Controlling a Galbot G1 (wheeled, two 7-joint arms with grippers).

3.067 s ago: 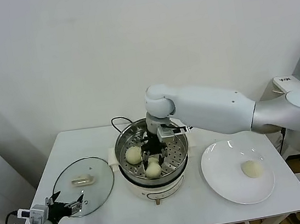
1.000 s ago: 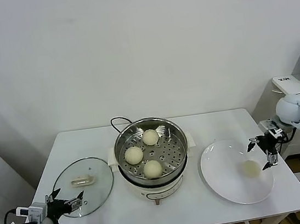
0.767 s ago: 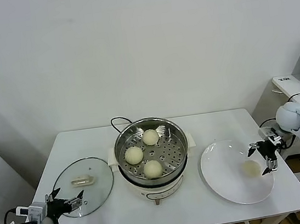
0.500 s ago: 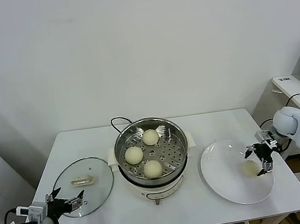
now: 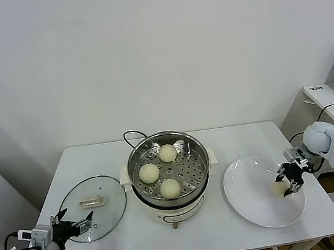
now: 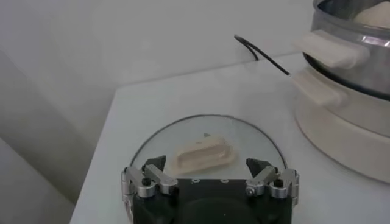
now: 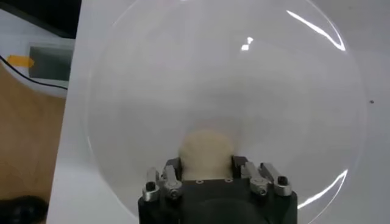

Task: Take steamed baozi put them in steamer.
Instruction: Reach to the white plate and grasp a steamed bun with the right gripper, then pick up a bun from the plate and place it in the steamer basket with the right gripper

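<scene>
Shiny perforated steel steamer [image 5: 169, 162], glossy plate [image 5: 251, 203], matt smooth baozi [image 5: 279, 188]

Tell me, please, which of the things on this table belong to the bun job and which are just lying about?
In the job:
- three buns already in the steamer
- last bun on the white plate, right end effector shut on it

Lying about:
- glass lid, flat on the table
- left end effector, open, parked beside the lid
</scene>
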